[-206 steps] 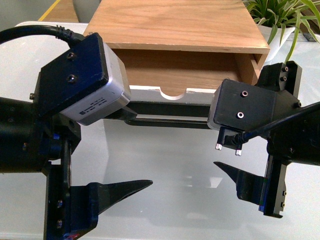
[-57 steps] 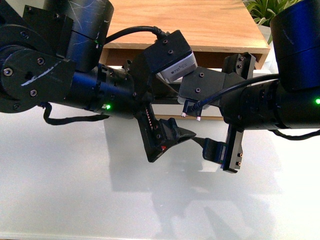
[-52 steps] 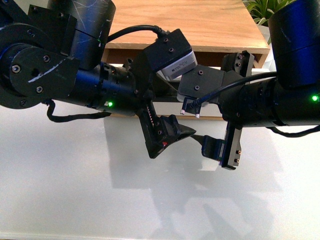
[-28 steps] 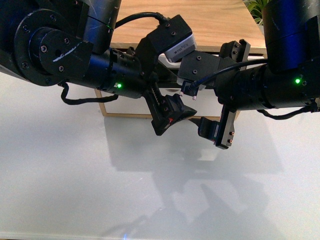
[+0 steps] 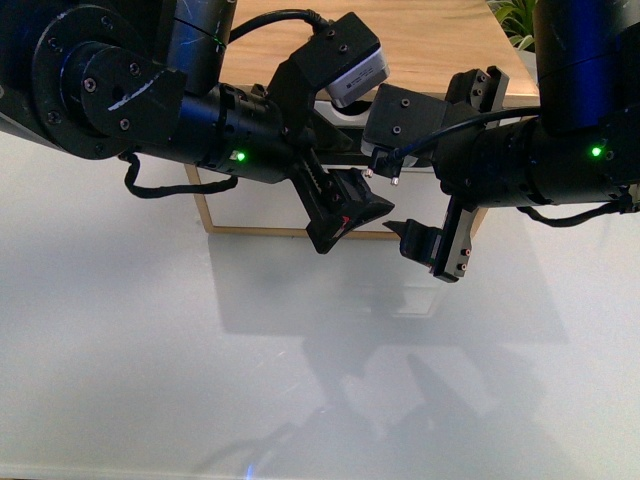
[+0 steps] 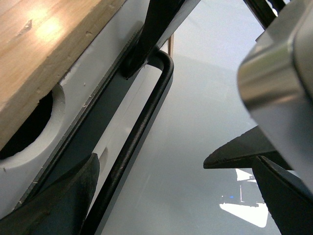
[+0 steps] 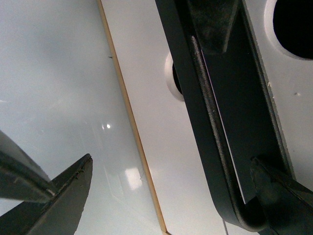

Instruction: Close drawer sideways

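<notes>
Drawer: the drawer [image 6: 93, 63] is set in the wooden cabinet [image 5: 440, 40] at the upper centre of the front view, where it is mostly hidden behind the two crossed arms. In the left wrist view its white front panel is seen close under the cabinet's wooden top. Whether it is fully shut cannot be told.
Handle: a long black bar handle [image 6: 142, 127] is carried along the white panel, with a gap between bar and panel.
Notch: a semicircular notch [image 6: 24, 122] is cut in the panel's top edge and is dark inside.
Left claw: the left claw [image 6: 166, 166] is spread wide. The bar is straddled, with one finger in the gap behind it and the other out over the tabletop [image 5: 300, 380]. Nothing is clamped, and contact with the bar cannot be told.
Right claw: the right claw [image 7: 171, 161] is also spread wide. The rounded end of the handle is taken between its fingers, one tucked in behind the bar, and nothing is gripped.
Lower front: a plain white front [image 5: 255, 205] edged in light wood is seen under the left arm, left of centre in the front view.
Tabletop: the glossy white surface fills the lower half of the front view, and the arms' shadows are cast on it.
Plant: green leaves [image 5: 515, 15] are seen at the upper right corner of the front view.
</notes>
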